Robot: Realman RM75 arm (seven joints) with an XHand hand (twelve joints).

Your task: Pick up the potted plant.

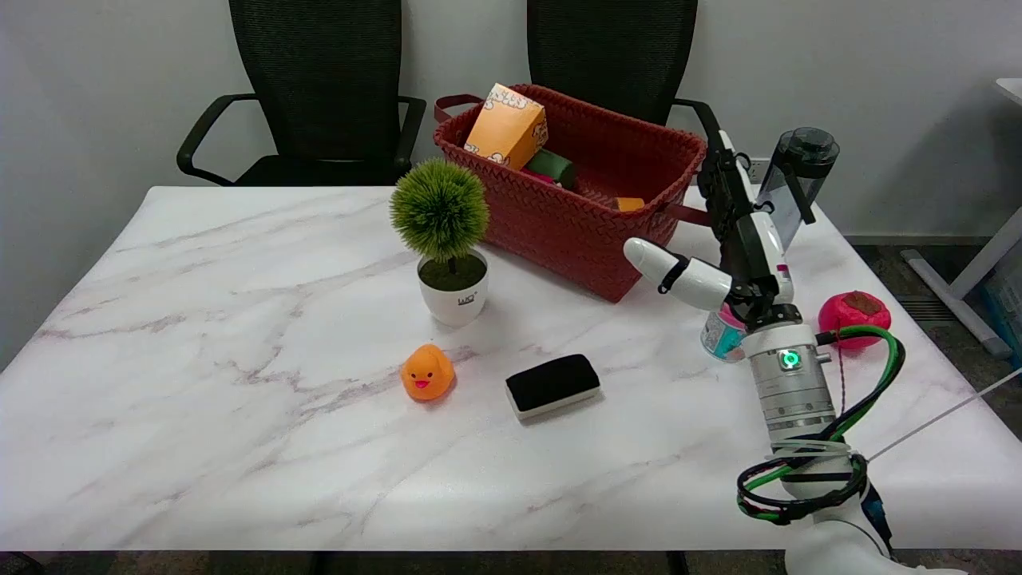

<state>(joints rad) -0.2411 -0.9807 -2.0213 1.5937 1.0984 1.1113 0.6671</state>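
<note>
So the marble table (239, 335) takes up most of the shot, with two black office chairs (319, 88) pushed in behind it. Next biggest is the red woven basket (559, 216) at the back, stuffed with an orange carton (507, 128) and some other bits, probably just clutter to reach around. The right hand (726, 247) hangs in the air over the table's right side, fingers apart and holding nothing, thumb sticking out toward the left. Looks to me like it's lined up to sweep left. The potted plant (447, 247) stands upright in its white pot just left of the basket, well apart from the hand, untouched. Smaller stuff: a clear bottle (798, 180), black eraser (552, 385), red fruit thing (854, 313), rubber duck (427, 373).
</note>
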